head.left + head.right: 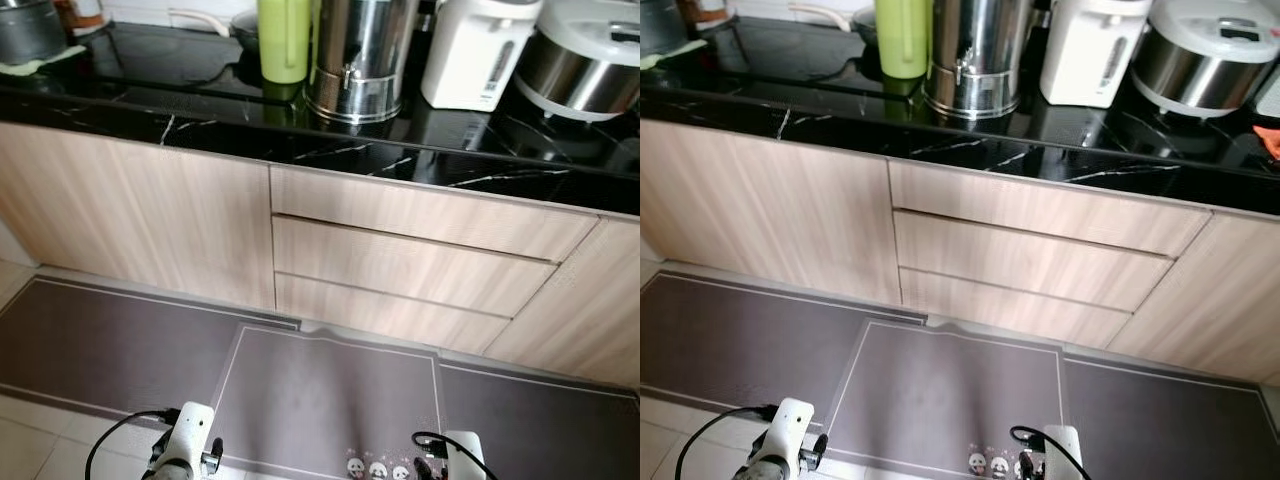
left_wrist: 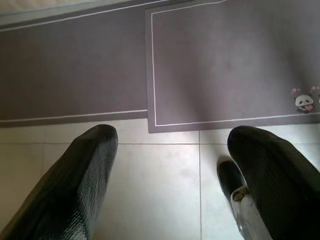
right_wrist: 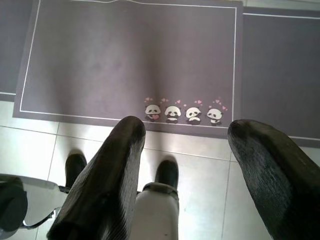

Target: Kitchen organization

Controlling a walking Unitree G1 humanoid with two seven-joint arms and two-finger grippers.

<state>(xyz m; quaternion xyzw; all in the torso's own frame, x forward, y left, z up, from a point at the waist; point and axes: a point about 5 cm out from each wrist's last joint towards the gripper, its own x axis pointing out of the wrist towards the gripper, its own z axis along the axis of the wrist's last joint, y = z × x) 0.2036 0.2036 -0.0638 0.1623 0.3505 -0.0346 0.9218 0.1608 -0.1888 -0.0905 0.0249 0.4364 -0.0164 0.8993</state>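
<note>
I face a black marble counter (image 1: pixel 300 140) above light wood cabinets and a stack of three drawers (image 1: pixel 400 265). On the counter stand a green jug (image 1: pixel 284 38), a steel urn with a tap (image 1: pixel 358 58), a white water boiler (image 1: pixel 476 52) and a silver rice cooker (image 1: pixel 583 62). Both arms hang low at the bottom edge of the eye views. My left gripper (image 2: pixel 170 150) is open over the floor tiles. My right gripper (image 3: pixel 187 145) is open too, above the panda mat; neither holds anything.
Grey floor mats (image 1: pixel 330 390) lie along the cabinet base, one with small pandas (image 3: pixel 182 112). A grey pot (image 1: pixel 28 30) on a green cloth sits at the counter's far left. White tiles (image 2: pixel 160 190) lie under me, with my feet (image 3: pixel 167 175) below.
</note>
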